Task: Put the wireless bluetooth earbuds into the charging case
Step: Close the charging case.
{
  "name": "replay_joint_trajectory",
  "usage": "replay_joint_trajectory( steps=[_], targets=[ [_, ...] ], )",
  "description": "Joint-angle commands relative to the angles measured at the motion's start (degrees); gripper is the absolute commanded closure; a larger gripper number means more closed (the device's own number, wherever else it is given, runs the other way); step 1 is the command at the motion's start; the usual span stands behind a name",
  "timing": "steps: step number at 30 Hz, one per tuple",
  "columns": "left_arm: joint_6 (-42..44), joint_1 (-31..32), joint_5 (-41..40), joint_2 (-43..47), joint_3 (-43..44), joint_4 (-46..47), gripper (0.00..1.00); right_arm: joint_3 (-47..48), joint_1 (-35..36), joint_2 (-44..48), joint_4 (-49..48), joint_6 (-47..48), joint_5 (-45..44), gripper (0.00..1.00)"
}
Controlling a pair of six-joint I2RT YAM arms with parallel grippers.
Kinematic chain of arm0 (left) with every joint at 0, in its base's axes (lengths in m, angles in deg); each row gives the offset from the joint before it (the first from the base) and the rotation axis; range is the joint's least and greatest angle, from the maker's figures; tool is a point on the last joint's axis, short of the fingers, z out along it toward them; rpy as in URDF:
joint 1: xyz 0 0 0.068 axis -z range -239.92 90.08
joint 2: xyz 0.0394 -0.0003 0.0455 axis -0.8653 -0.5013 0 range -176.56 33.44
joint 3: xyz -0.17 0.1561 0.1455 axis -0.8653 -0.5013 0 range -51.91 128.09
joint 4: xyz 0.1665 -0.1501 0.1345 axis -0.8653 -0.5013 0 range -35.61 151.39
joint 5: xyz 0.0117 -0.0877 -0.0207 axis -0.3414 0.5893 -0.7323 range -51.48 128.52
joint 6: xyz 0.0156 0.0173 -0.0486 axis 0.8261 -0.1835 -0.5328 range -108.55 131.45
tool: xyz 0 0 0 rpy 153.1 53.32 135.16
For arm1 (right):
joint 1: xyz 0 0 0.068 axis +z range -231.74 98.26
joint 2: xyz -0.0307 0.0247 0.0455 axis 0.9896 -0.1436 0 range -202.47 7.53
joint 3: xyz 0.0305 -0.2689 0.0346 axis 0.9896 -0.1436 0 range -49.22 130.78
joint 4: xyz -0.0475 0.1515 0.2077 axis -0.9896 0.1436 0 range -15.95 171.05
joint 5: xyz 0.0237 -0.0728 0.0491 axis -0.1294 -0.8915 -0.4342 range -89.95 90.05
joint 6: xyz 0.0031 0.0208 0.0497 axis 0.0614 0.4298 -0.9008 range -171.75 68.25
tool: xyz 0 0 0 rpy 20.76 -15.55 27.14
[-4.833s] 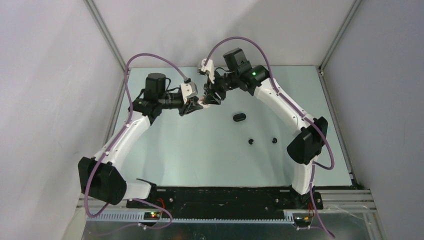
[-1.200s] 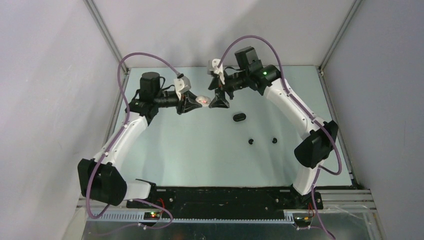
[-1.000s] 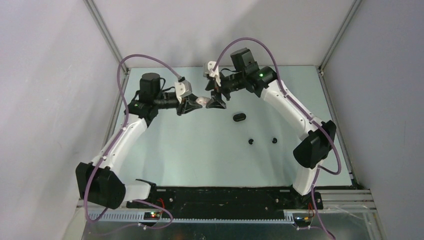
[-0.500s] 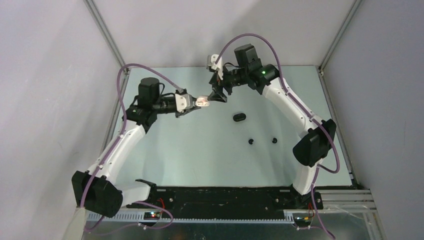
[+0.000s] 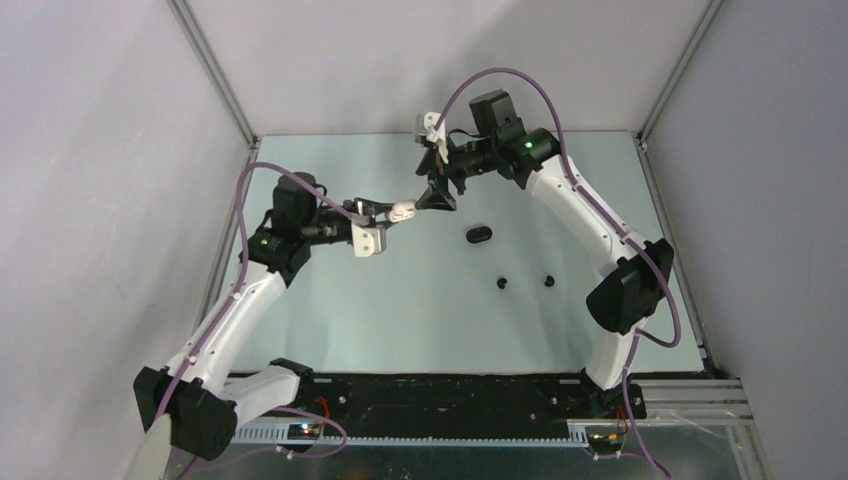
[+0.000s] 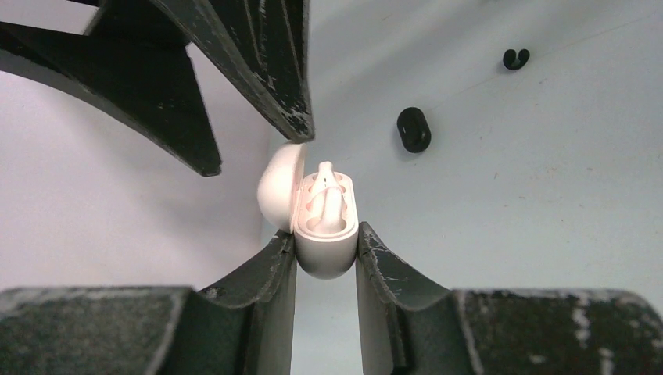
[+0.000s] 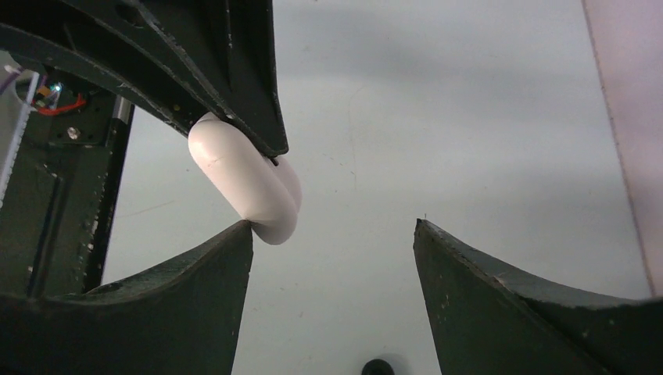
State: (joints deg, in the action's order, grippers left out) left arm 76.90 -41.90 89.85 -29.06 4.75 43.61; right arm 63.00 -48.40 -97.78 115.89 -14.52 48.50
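Note:
My left gripper (image 5: 397, 213) is shut on the base of a white charging case (image 6: 327, 234), held off the table with its lid (image 6: 280, 186) swung open to the left. A white earbud (image 6: 329, 201) lies inside the case. My right gripper (image 5: 437, 198) faces it, open; in the left wrist view one of its fingertips (image 6: 301, 129) sits at the lid's top edge. In the right wrist view the case (image 7: 249, 183) touches my left fingertip (image 7: 238, 238), with nothing between the jaws of the right gripper (image 7: 332, 228). Two black earbuds (image 5: 503, 283) (image 5: 549, 280) lie on the table.
A closed black case (image 5: 479, 235) lies on the pale table just right of the grippers; it also shows in the left wrist view as the black case (image 6: 413, 129), with a black earbud (image 6: 515, 58) beyond. Grey walls and metal frame posts (image 5: 215, 70) enclose the table.
My left wrist has rolled over and kept the white case in about the same place, up against the right gripper's fingers. The right gripper shifted slightly back and right and stays open.

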Motion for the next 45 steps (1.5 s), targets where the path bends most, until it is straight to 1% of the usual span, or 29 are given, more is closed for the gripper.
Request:
replay_joint_trajectory(
  steps=[1, 2, 3, 7, 9, 13, 19, 29, 36, 39, 42, 45],
  targets=[
    [5.4, 0.8, 1.2, 1.1, -0.8, -1.4, 1.00, -1.3, -0.2, 5.9, 1.5, 8.5, 3.3, 0.21],
    [5.3, 0.8, 1.2, 1.0, -0.6, -1.5, 1.00, -2.4, 0.5, 7.4, 1.4, 11.1, 2.8, 0.20],
    [5.2, 0.8, 1.2, 0.8, -0.5, -1.5, 1.00, -5.6, 1.5, 8.1, 0.0, 12.1, 1.5, 0.20],
    [4.0, 0.8, 1.2, 0.1, 0.1, -1.4, 1.00, -17.3, 4.6, 14.1, -10.4, 15.7, -4.1, 0.17],
    [3.6, 0.8, 1.0, 0.0, 0.3, -1.4, 1.00, -20.0, 5.5, 15.6, -13.9, 16.6, -5.3, 0.16],
    [3.6, 0.8, 1.0, 0.3, 0.3, -1.4, 1.00, -19.1, 5.9, 14.8, -14.2, 16.8, -5.2, 0.16],
    [3.8, 0.8, 1.2, 0.4, 0.2, -1.4, 1.00, -18.8, 6.7, 13.3, -17.5, 15.8, -6.2, 0.16],
    [2.2, 0.9, 1.2, -0.1, 1.1, -1.5, 1.00, -17.2, 7.2, 11.5, -18.2, 15.5, -5.3, 0.17],
    [-2.0, 0.9, 1.2, -1.2, 2.6, -1.4, 1.00, -16.9, 7.6, 10.5, -18.9, 15.3, -4.8, 0.17],
    [-5.2, 0.9, 1.8, -2.2, 4.1, -1.4, 1.00, -16.8, 7.9, 10.0, -20.4, 14.2, -5.4, 0.17],
    [-4.2, 1.0, 2.0, -2.2, 4.0, -1.4, 1.00, -16.7, 8.2, 9.6, -22.5, 13.1, -7.5, 0.19],
    [-1.0, 1.1, 1.9, -1.6, 3.1, -1.5, 1.00, -16.3, 8.2, 9.2, -23.8, 11.9, -9.0, 0.21]
  ],
)
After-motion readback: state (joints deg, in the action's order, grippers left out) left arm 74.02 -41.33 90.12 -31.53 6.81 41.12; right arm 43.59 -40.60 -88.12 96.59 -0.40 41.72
